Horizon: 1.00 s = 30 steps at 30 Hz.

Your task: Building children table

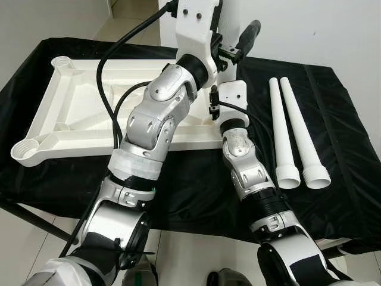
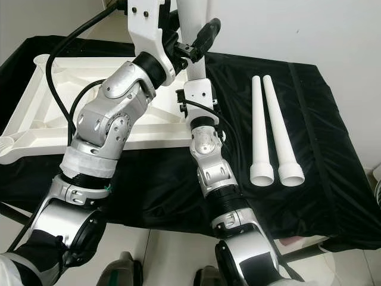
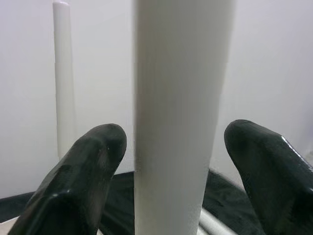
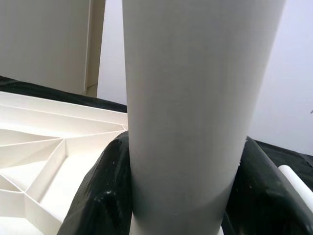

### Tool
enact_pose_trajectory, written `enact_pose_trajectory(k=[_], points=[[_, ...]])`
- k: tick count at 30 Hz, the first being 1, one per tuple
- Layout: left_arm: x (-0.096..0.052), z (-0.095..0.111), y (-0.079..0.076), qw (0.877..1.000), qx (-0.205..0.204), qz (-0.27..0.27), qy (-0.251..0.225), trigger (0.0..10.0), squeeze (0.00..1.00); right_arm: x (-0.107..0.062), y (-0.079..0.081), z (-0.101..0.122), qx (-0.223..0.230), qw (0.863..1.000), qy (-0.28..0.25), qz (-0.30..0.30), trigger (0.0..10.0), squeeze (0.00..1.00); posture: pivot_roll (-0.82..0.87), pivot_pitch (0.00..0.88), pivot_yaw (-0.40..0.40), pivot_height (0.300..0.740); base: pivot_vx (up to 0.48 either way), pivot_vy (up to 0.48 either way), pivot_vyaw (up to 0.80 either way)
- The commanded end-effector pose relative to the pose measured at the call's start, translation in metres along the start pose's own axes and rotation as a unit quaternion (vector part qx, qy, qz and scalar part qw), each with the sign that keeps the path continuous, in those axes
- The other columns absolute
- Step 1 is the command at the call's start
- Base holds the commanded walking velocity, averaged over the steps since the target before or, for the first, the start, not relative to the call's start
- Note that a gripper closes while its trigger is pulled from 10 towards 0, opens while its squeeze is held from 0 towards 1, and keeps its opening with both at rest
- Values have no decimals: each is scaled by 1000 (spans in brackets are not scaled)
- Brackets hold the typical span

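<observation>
a black cloth (image 1: 333,137) covers the work surface, with a white wall (image 1: 321,30) behind it.

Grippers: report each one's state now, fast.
Left gripper: open, fingers either side of the upright white table leg, gaps visible.
Right gripper: shut on the same leg, lower down.

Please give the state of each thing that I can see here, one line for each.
Tabletop: upside down on the black cloth, ribs facing up.
Upright leg: standing at the tabletop's corner.
Two spare legs: lying side by side.
Right pincer: shut on the upright leg.
Left pincer: open around it.
</observation>
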<state>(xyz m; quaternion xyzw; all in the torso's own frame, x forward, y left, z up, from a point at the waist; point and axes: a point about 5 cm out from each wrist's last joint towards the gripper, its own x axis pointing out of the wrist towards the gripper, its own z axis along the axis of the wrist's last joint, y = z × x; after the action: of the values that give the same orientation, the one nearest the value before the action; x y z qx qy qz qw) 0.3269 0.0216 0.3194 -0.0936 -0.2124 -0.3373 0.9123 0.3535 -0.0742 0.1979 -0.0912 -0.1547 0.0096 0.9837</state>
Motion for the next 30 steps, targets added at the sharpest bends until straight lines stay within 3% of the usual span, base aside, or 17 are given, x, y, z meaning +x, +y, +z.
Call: enact_pose_trajectory(k=[1,5,8,10,13,16,18,22,30], points=[[-4,10,-1,999,-20,-16,-32,10000,0,4,-2,4,6,1000,-3,-8,10000,0,56,0,-11,740,0,0,0],[-12,17,9,997,-63,-12,-51,10000,0,6,-10,2,24,1000,5,-20,10000,0,51,0,-5,740,0,0,0],[-15,17,12,996,-67,-10,-54,10000,0,7,-12,1,29,999,7,-20,10000,0,51,0,-5,740,0,0,0],[-26,18,29,995,-76,12,-58,10000,0,9,-23,-6,55,998,24,-5,10000,0,50,0,0,740,0,0,0],[-33,16,38,995,-74,25,-58,10000,0,10,-31,-11,68,997,36,3,10000,0,49,0,1,740,0,0,0],[-39,6,42,997,-64,33,-31,10000,0,10,-38,-14,103,993,50,1,10000,0,50,0,1,740,0,0,0],[-40,5,43,997,-63,34,-29,10000,0,10,-39,-14,103,993,49,4,10000,0,50,0,1,740,0,0,0],[-53,-18,48,998,-33,47,24,10000,0,8,-51,-18,114,992,53,18,10000,0,49,0,3,740,0,0,0],[-69,-52,43,996,-8,36,87,10000,0,5,-63,-21,126,990,49,34,10000,0,43,0,5,740,0,0,0]])
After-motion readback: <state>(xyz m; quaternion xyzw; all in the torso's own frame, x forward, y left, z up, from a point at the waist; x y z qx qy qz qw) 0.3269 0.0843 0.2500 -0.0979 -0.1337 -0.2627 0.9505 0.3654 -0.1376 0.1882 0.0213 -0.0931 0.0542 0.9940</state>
